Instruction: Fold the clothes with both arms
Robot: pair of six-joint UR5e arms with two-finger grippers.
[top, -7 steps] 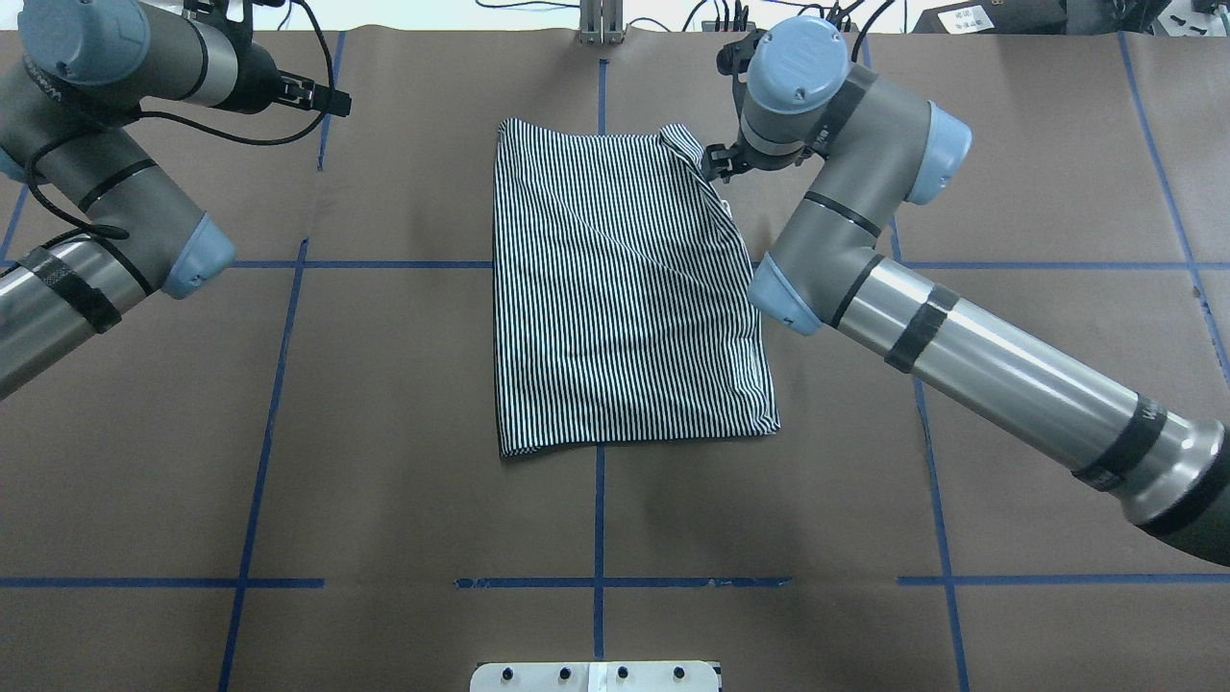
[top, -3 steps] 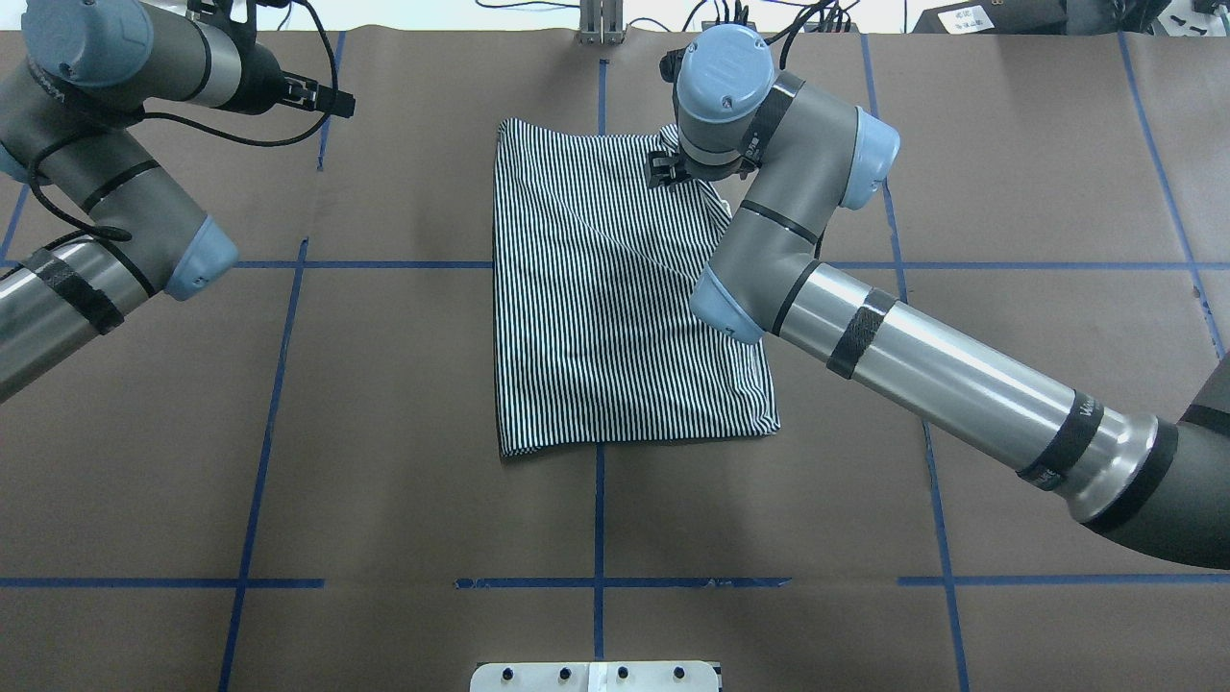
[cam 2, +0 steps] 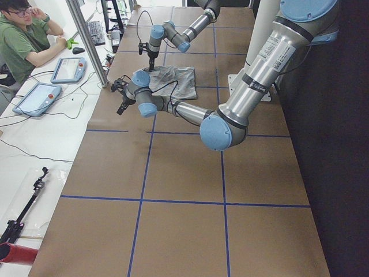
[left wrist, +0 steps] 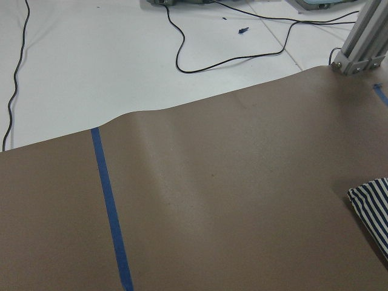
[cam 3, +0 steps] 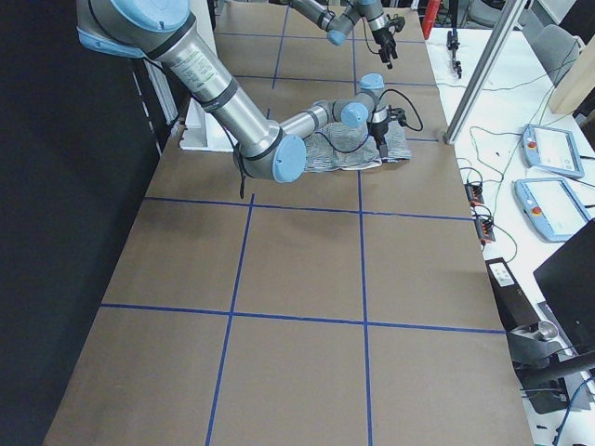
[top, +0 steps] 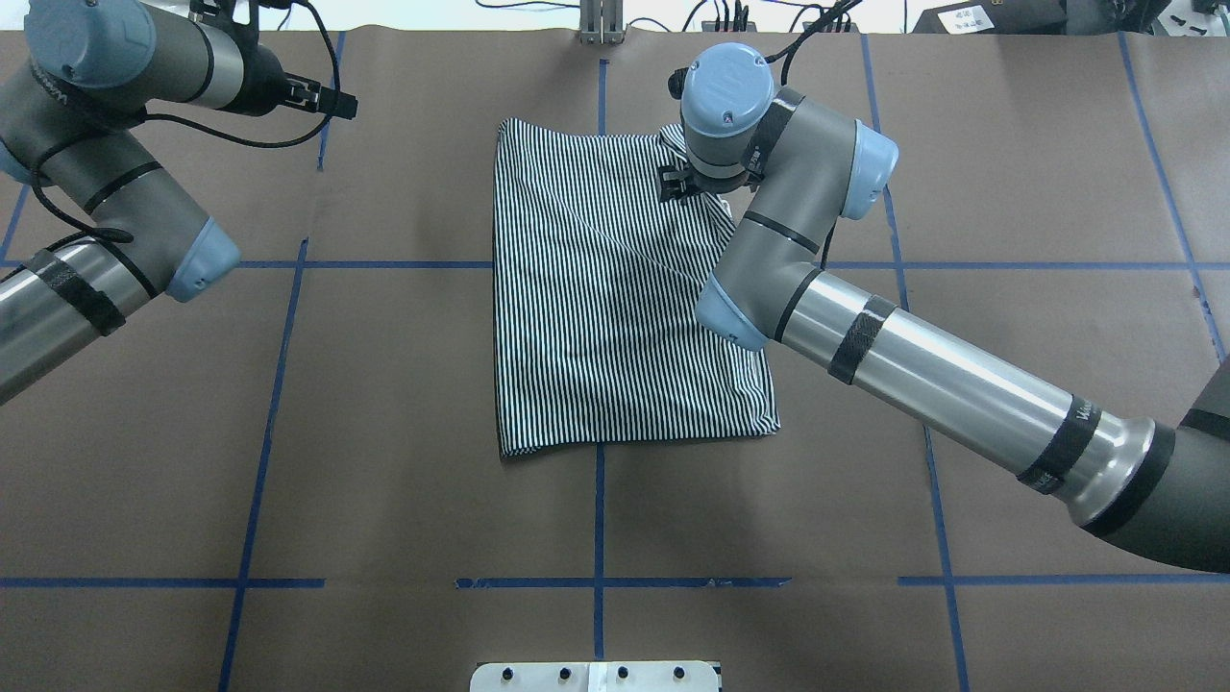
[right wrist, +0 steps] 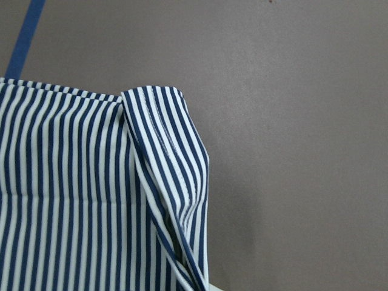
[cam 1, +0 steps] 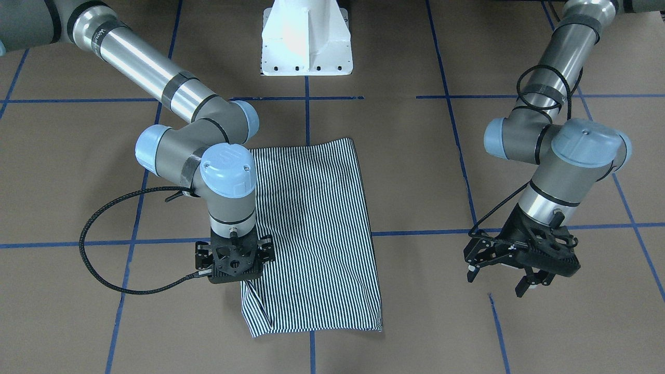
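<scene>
The striped shirt [top: 615, 308] lies folded into a tall rectangle at the table's middle, also seen in the front view as the shirt [cam 1: 311, 234]. My right gripper [top: 684, 183] hangs just over its far right corner, pointing down; in the front view this gripper [cam 1: 234, 265] looks open, fingertips hidden under its body. The right wrist view shows that corner of the shirt [right wrist: 79, 194] with a narrow folded flap [right wrist: 163, 157] lying loose. My left gripper [cam 1: 499, 283] is open over bare table at the far left, well away from the shirt [left wrist: 373, 203].
The white pedestal base [cam 1: 306, 36] stands at the robot's edge. Blue tape lines [top: 279, 384] grid the brown table cover. A metal post [top: 601, 24] rises at the far edge. A seated person [cam 2: 23, 40] and tablets [cam 2: 69, 69] are beyond it.
My right arm swung left from beside the shirt's far right corner to over it, then eased slightly back. The corner flap has not moved. The left arm barely moved.
</scene>
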